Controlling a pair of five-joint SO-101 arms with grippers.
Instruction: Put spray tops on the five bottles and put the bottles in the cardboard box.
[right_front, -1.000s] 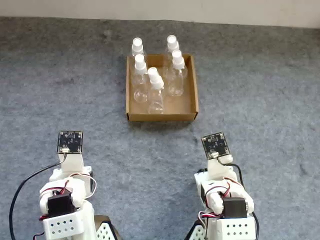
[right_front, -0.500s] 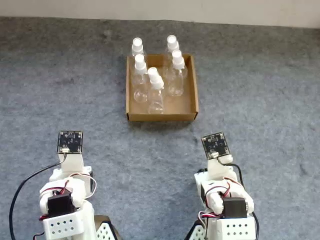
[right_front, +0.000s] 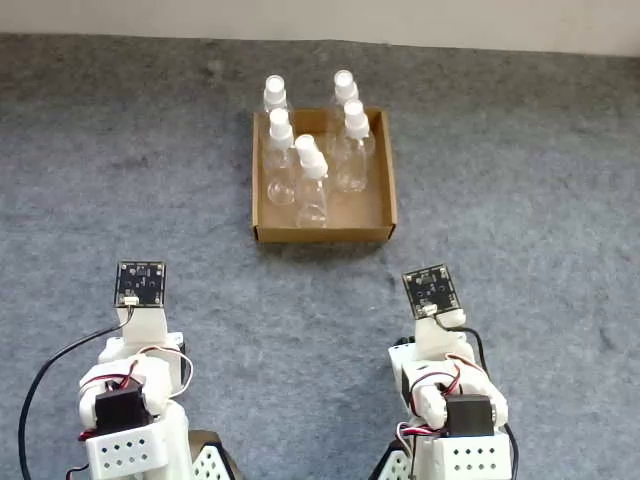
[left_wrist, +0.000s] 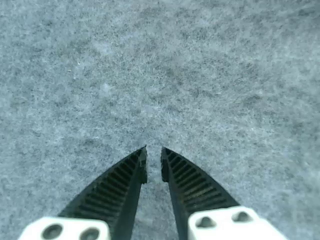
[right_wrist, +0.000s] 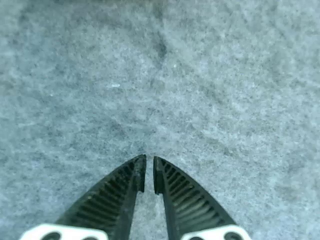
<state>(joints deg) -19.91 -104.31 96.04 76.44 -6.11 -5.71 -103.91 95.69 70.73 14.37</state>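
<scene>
While nothing has moved, five clear white-topped plastic bottles (right_front: 311, 190) sit inside brown cardboard box (right_front: 320, 234); left end effector (left_wrist: 154, 165), right end effector (right_wrist: 149, 172) narrow, empty; task seemingly complete.

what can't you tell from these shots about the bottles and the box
High view, two far bottles: inside the cardboard box or behind its far wall, unclear; the nearer bottles cover their bases.
High view, spray tops: whether fully seated, too small to tell.
</scene>
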